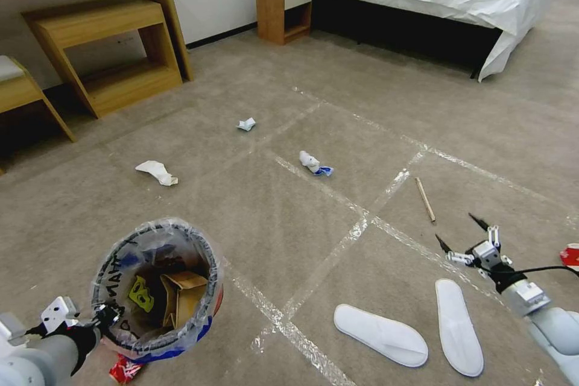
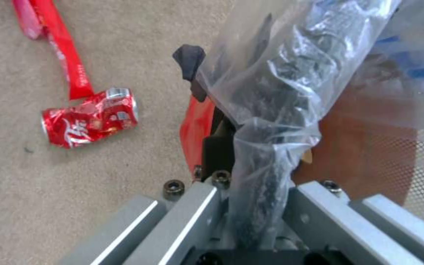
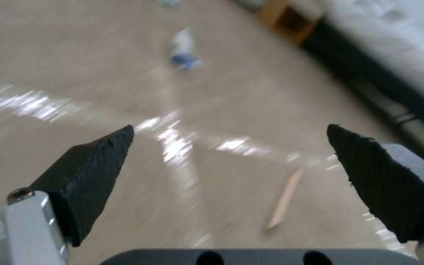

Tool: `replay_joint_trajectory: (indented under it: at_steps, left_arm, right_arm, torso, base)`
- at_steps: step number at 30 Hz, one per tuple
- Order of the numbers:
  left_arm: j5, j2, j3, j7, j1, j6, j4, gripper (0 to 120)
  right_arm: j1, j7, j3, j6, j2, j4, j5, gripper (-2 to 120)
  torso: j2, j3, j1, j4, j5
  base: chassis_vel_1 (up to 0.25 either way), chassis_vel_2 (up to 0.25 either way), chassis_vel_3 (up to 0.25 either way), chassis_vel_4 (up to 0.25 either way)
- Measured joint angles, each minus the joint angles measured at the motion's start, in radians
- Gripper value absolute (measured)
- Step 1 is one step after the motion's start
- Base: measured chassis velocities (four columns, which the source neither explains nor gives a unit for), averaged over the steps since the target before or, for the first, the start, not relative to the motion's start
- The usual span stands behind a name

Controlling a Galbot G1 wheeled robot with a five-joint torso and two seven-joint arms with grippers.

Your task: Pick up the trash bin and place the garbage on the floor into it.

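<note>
Red trash bin (image 1: 158, 289) hangs pinched at its rim by the left gripper (image 1: 104, 316), mouth upward for loading; the right gripper (image 1: 463, 235), jaws wide and empty, hovers beside the wooden stick (image 1: 424, 199).

Red can (image 1: 570, 255) cut by head view's right edge; red wrapper (image 1: 123, 369) half hidden beneath trash bin (image 1: 158, 289); bed (image 3: 394, 55) blurred.

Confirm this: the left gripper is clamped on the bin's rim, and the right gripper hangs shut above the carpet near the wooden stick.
One part is wrong. The right gripper hangs open, its fingers spread wide in the right wrist view, near the wooden stick. The left gripper is clamped on the trash bin rim, as stated.
</note>
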Motion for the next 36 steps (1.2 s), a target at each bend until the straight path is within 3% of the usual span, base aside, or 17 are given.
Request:
replay_joint_trajectory:
  at_steps: [1,5,14,22,28,36]
  left_arm:
    - [-0.001,0.006,0.006,0.001,-0.004,0.000,0.003,0]
    - [-0.001,0.022,0.017,0.002,-0.011,0.000,0.010,0]
    - [0.002,0.037,0.034,0.002,-0.020,0.000,0.022,0]
    - [0.017,0.032,0.052,0.002,-0.027,0.000,0.035,0]
    - [0.026,0.028,0.059,0.003,-0.028,0.000,0.040,0]
    - [0.033,0.026,0.064,0.006,-0.028,0.000,0.041,0]
  right_arm:
    - [0.015,-0.088,-0.024,0.005,-0.007,-0.043,0.030,100]
    - [0.029,-0.170,-0.050,-0.023,-0.007,-0.097,0.021,100]
    - [0.063,-0.159,-0.076,-0.055,0.041,-0.208,-0.038,100]
    - [0.109,-0.149,-0.086,-0.057,0.126,-0.374,-0.118,100]
    - [0.096,-0.178,-0.081,-0.048,0.142,-0.376,-0.118,100]
    - [0.068,-0.091,-0.050,-0.070,0.165,-0.400,-0.153,100]
  torso:
    - [0.000,0.000,0.000,-0.0006,0.0001]
    - [0.000,0.000,0.000,-0.0001,-0.0003]
    - [0.000,0.000,0.000,-0.0001,0.0004]
    - [0.000,0.000,0.000,-0.0001,0.0001]
    - [0.000,0.000,0.000,-0.0001,0.0001]
    - [0.000,0.000,0.000,-0.0002,0.0001]
  base:
    - [0.000,0.000,0.000,0.000]
    - [0.000,0.000,0.000,0.000]
    - [0.000,0.000,0.000,0.000]
    - [0.000,0.000,0.000,0.000]
    - [0.000,0.000,0.000,0.000]
    - [0.000,0.000,0.000,0.000]
